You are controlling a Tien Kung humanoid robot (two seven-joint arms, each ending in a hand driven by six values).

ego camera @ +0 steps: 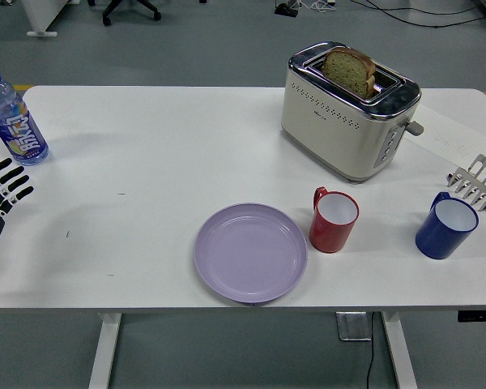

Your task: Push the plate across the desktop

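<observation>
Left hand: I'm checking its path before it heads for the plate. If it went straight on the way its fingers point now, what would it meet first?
The left hand points up and slightly right, toward the bottle. Probably that first, though depth is unclear.

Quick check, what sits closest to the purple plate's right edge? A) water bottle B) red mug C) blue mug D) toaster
B: the red mug stands just right of the purple plate, while the blue mug is farther right, the toaster sits behind, and the water bottle is at the far left by the left hand.
</observation>
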